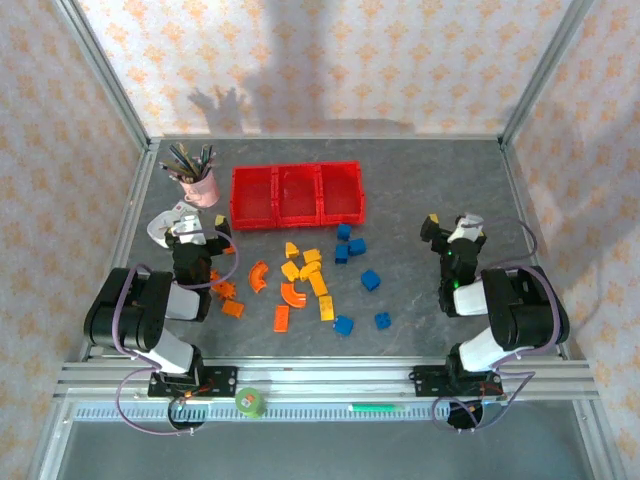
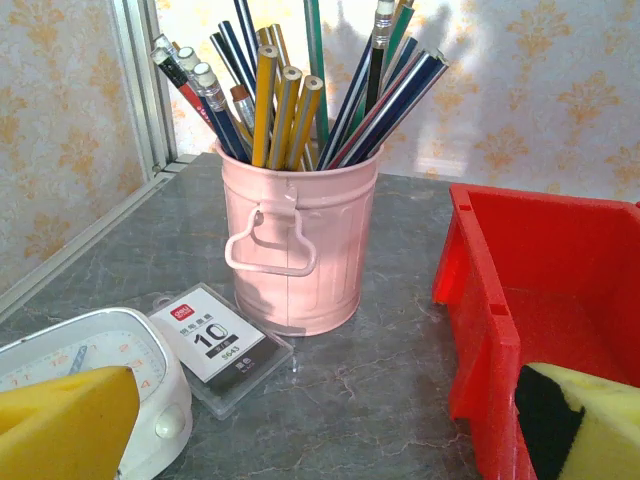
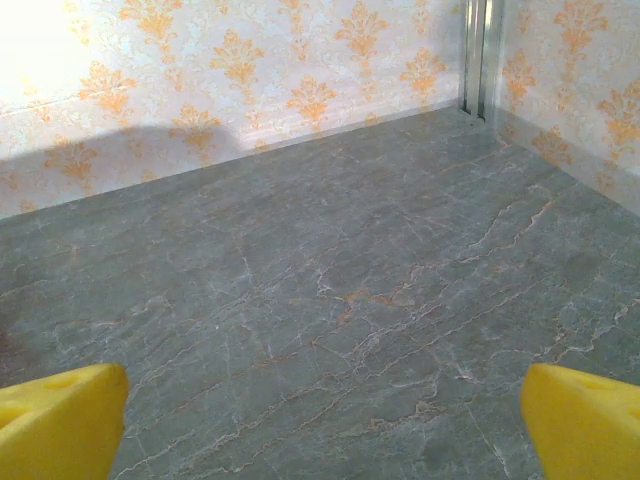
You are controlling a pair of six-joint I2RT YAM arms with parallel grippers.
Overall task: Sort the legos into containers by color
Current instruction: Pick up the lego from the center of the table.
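Our left tool and right tool both stand wide and empty. The legos lie loose in the middle of the bench, just in front of the red containers. We judge an outlying blue brick the best first pick: come straight down and straddle it alone.

Clock cut off btm-left; containers cropped at rt edge; pens clipped along top; small print on card unreadable.
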